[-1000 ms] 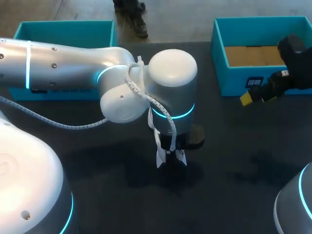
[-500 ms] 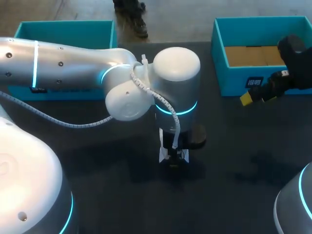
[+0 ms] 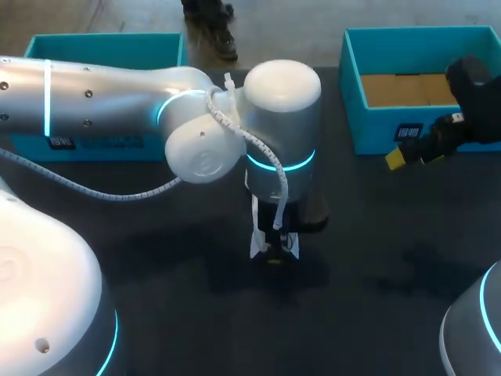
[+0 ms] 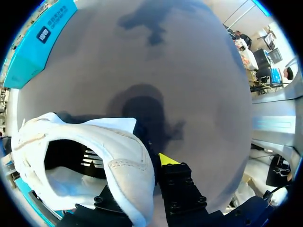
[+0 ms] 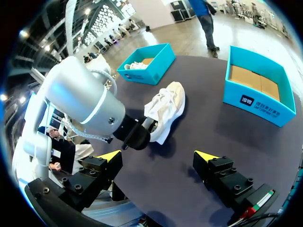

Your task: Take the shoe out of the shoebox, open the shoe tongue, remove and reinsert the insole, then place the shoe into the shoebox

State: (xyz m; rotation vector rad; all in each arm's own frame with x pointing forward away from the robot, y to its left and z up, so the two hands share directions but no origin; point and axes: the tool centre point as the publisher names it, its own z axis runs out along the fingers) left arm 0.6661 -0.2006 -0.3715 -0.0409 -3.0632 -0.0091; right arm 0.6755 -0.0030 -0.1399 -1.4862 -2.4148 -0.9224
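Note:
A white shoe (image 5: 166, 105) lies on the dark table, mostly hidden under my left wrist in the head view, where only white flaps (image 3: 255, 235) show. My left gripper (image 4: 142, 175) is shut on the padded rim of the shoe's opening. One yellow fingertip (image 4: 165, 158) shows outside that rim; the other finger is inside the shoe. From the right wrist view the left gripper (image 5: 137, 135) sits at the shoe's near end. My right gripper (image 5: 158, 156) hangs open and empty, well clear of the shoe, by the right box (image 3: 376, 129).
The right blue box (image 5: 265, 106) has a brown cardboard floor. A second blue box (image 3: 102, 43) stands at the far left and holds something white (image 5: 137, 65). My left arm (image 3: 102, 98) spans the table's left half.
My left gripper has closed on the shoe's rim, and its wrist shifted slightly right. The right arm has stayed still.

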